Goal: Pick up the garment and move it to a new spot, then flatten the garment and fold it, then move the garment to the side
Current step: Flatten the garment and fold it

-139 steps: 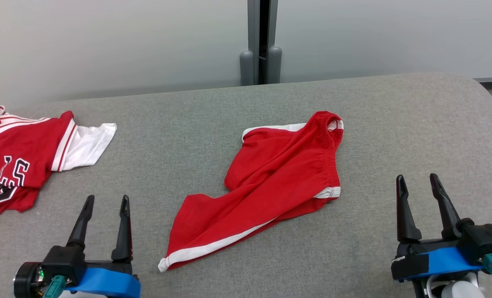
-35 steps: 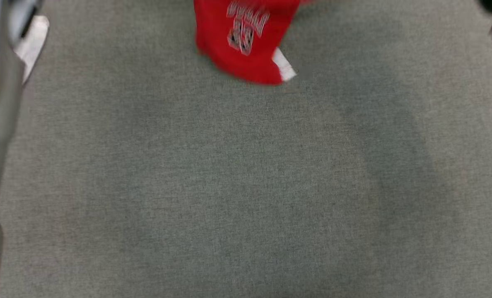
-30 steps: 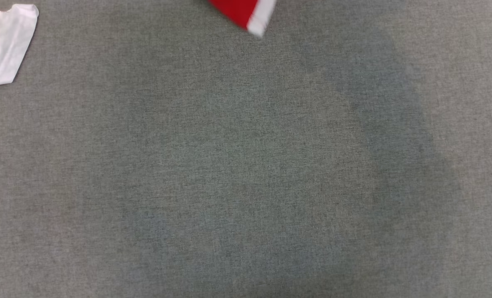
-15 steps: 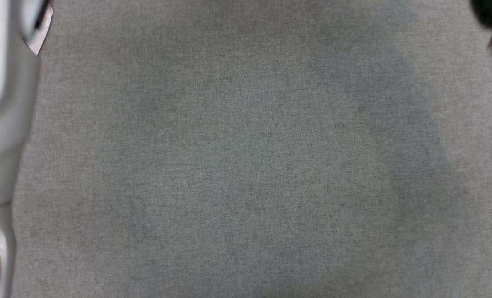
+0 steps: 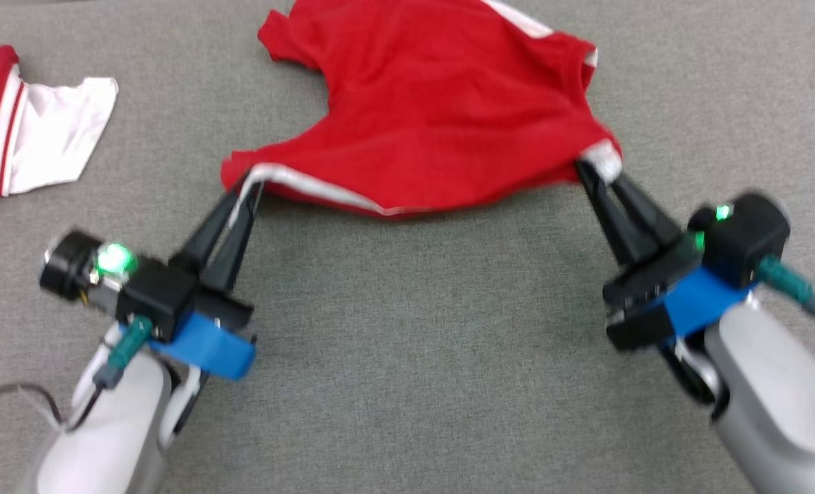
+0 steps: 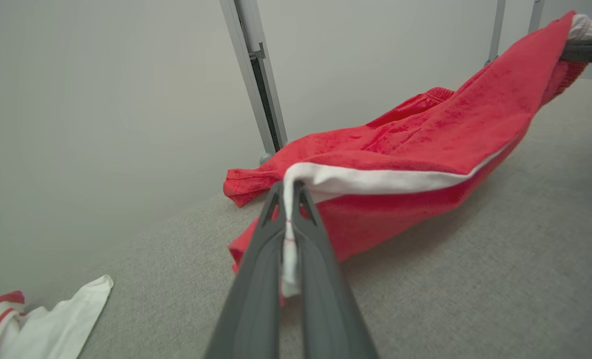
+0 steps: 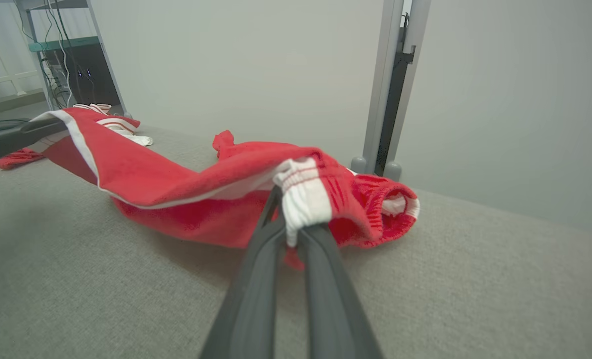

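The garment is a pair of red shorts point(image 5: 435, 116) with white side stripes, held between my two grippers above the grey padded surface. My left gripper point(image 5: 246, 185) is shut on the white-striped hem corner point(image 6: 288, 219). My right gripper point(image 5: 598, 171) is shut on the white end of the elastic waistband point(image 7: 303, 199). The near edge sags between the fingertips, and the far part of the shorts point(image 7: 226, 149) trails on the surface behind. In the right wrist view the left gripper's fingers point(image 7: 17, 134) show at the far left, holding the other corner.
A red and white jersey point(image 5: 30, 137) lies at the far left of the grey surface point(image 5: 407, 357); its white sleeve point(image 6: 62, 324) shows in the left wrist view too. A grey wall with a vertical post point(image 7: 393, 85) stands behind the surface.
The head camera swung down over the grey fabric. Both grippers, earlier open near the front edge, now hold the shorts' near corners and have lifted that edge.
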Robot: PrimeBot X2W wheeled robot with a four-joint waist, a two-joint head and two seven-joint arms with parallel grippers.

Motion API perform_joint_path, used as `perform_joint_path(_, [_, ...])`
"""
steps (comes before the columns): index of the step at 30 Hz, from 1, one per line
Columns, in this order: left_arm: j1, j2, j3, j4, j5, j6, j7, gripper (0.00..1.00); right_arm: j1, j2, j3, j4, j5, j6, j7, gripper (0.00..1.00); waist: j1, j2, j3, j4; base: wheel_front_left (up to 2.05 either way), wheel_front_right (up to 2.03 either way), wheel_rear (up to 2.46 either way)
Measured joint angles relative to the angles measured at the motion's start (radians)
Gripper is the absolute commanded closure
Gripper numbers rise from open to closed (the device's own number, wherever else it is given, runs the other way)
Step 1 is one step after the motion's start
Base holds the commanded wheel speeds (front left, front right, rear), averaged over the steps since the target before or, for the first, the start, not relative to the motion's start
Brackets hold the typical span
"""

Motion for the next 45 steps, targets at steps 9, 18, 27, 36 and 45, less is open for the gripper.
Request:
perform_joint_path(9, [0.314,-0.004,0.029,-0.064,-0.027,0.034,0.000,1.00,0.326,-0.025,0.037,-0.088,0.027,0.000,0.000,1.00,-0.0001,0.0000,-0.109,-0.003,0.00,0.00,0.00])
perform_joint_path(18, [0.540,-0.018,0.040,-0.084,-0.034,0.053,0.000,1.00,0.555,-0.034,0.010,-0.138,0.041,0.000,0.000,1.00,-0.0001,0.0000,-0.212,-0.001,0.00,0.00,0.00])
perform_joint_path(27, [0.525,0.003,0.035,-0.083,-0.005,0.020,0.000,1.00,0.602,-0.033,0.001,-0.171,0.046,0.000,0.000,1.00,0.0001,0.0000,-0.255,0.009,0.00,0.00,0.00])
perform_joint_path(36, [0.260,0.090,-0.005,-0.040,0.059,-0.058,0.009,1.00,0.527,-0.013,-0.062,-0.214,0.017,0.000,0.000,1.00,0.0003,0.0000,-0.207,-0.012,0.00,0.00,0.00])
perform_joint_path(45, [-0.090,0.167,-0.099,0.023,0.079,-0.084,0.052,1.00,0.345,0.059,-0.105,-0.213,-0.025,0.000,0.000,1.00,0.0005,0.0000,-0.074,-0.084,0.00,0.00,0.00])
